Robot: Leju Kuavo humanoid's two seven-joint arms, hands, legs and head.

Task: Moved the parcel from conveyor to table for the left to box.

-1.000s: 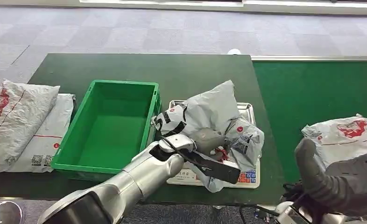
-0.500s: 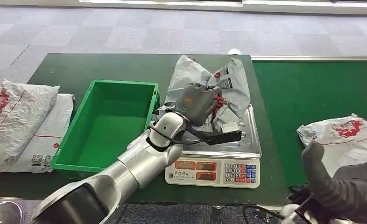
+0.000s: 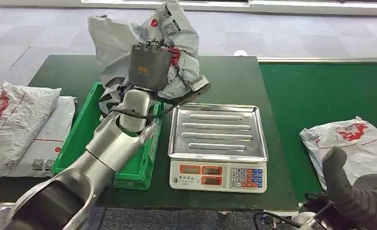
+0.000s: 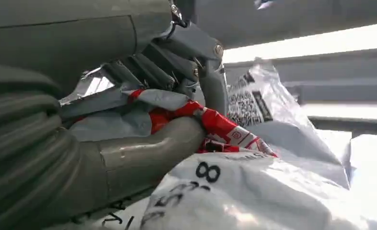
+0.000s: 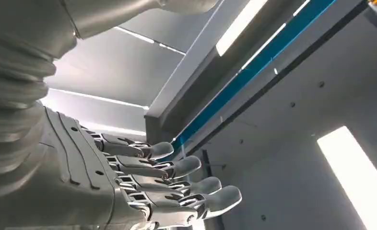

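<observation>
Parcel aloft over the box

Nearest, our right hand (image 3: 357, 194) idles, fingers straight and apart, empty. Farther left, our left hand (image 3: 149, 64) clutches the parcel (image 3: 124, 40) above the green box (image 3: 76, 139); crumpled, it could snag the rim. It has left the scale (image 3: 217, 143) since a second ago.

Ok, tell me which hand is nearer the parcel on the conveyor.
Right. The right hand sits just below the conveyor parcel; the left hand is far across the table, holding another parcel above the green crate.
</observation>
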